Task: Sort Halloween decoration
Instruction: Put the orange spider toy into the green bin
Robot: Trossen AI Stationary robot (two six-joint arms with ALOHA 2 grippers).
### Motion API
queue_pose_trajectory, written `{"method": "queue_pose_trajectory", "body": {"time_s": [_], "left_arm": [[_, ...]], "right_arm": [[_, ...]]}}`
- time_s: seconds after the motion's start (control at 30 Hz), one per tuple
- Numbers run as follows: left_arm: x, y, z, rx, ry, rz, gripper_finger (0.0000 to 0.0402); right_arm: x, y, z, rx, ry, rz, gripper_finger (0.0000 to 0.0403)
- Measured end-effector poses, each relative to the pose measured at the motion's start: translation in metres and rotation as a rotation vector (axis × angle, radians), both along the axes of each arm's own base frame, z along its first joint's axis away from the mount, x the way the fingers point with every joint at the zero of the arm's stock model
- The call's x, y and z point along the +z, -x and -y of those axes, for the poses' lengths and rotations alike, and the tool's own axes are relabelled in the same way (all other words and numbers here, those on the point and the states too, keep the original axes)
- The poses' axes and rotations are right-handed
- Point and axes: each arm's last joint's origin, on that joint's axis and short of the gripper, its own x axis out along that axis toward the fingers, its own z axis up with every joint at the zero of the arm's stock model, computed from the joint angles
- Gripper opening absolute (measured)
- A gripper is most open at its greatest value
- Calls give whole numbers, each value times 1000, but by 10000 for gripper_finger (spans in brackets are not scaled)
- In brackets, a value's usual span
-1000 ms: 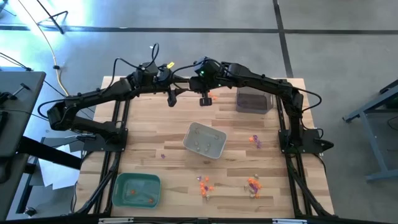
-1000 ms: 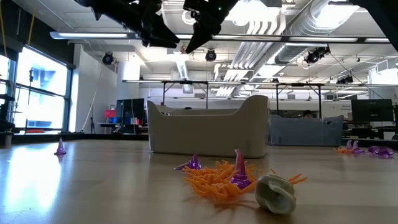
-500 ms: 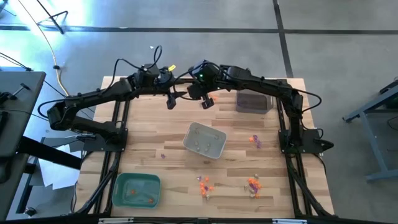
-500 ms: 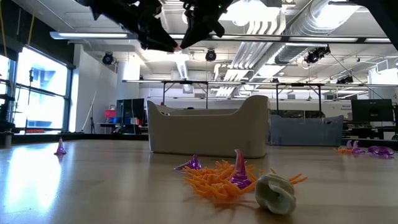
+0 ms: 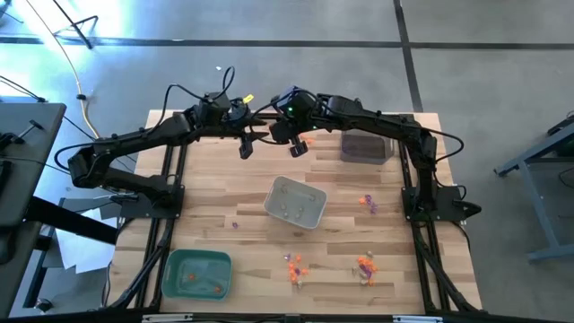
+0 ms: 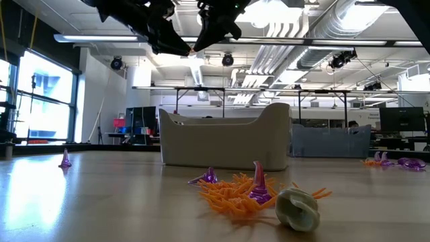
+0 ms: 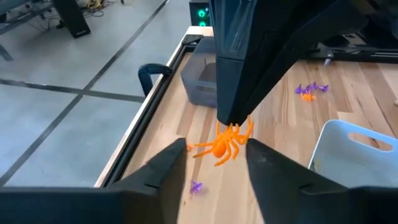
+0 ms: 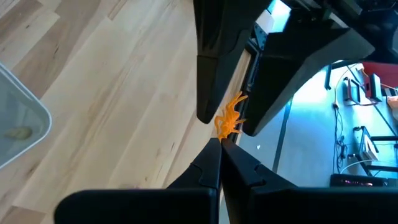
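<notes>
At the near left corner of the pale wooden surface (image 5: 224,193), a green plastic tray (image 5: 197,273) is lying, and only the high view is showing it. In that view the left pincer (image 5: 245,146) is hanging above the far middle of the surface, and the right pincer (image 5: 297,148) is hanging just beside it. The left wrist view is showing what the high view is not: a small orange plastic spider (image 7: 222,144) is dangling from the closed tips of the right pincer (image 7: 233,119), between the two spread fingers of the left pincer (image 7: 214,155), which are standing apart on either side of it and not touching it. The right wrist view is showing the same orange spider (image 8: 229,119) pinched at the tips of the right pincer (image 8: 220,144).

The white rectangular plastic bin (image 5: 295,201) is sitting in the middle of the surface, with some pale trinkets inside; their shape is hard to make out. The low view is showing this bin (image 6: 222,142) from the side, so its contents are hidden. In front of it are lying a heap of orange spiders (image 6: 232,191), a purple cone-shaped hat (image 6: 259,183) and a pale round trinket (image 6: 297,209). The arms are cut off at the top edge there. A dark grey tray (image 5: 366,145) is sitting at the far right, and purple and orange trinkets (image 5: 367,203) are lying near the right edge.
</notes>
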Motion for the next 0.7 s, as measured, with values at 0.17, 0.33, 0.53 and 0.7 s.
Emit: {"method": "queue_pose_trajectory", "body": {"time_s": [0.17,0.33,0.53,0.7], "left_arm": [[-1,0,0,11,25,-4,41],[-2,1,0,21,55,-7,12],[-2,1,0,27,64,-4,3],[-2,1,0,26,62,0,1]], "right_arm": [[0,0,0,-4,-4,3,0],[0,0,0,-61,-58,27,0],[1,-1,1,-151,-143,71,9],[1,-1,1,-158,-150,74,59]]}}
